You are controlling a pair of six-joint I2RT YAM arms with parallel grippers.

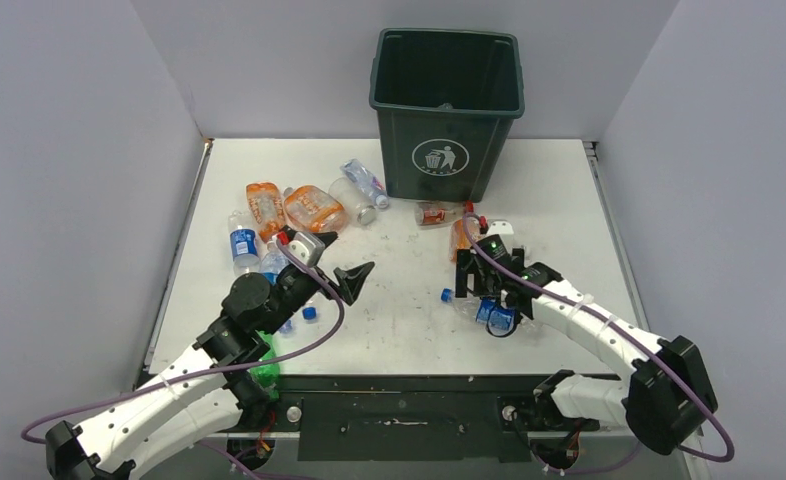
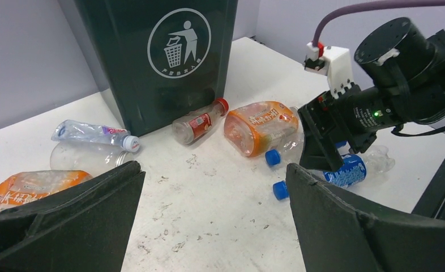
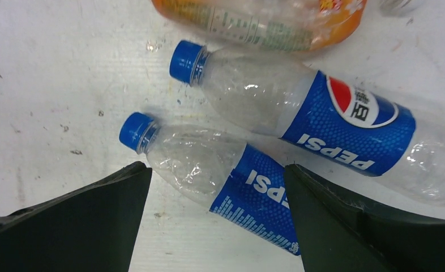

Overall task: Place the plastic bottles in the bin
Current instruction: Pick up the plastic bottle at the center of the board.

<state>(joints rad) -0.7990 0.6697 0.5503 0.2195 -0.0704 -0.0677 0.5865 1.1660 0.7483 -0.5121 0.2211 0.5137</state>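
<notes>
Plainly the right pincer (image 3: 217, 170) gapes wide over a Pepsi bottle (image 3: 193, 163), probably light, crushable and slippery, lying on the bench (image 3: 50, 85) apart from the bin (image 1: 447, 100), best pinched across its labelled middle.

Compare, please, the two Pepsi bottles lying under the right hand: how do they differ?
The nearer Pepsi bottle lies between the open fingers of the right hand; the farther Pepsi bottle lies beyond them, beside an orange bottle. The farther one's label shows a round logo; the nearer one's shows a bar pattern. The nearer looks more crumpled. Both are clear, blue-capped, lying sideways, caps pointing the same way.
</notes>
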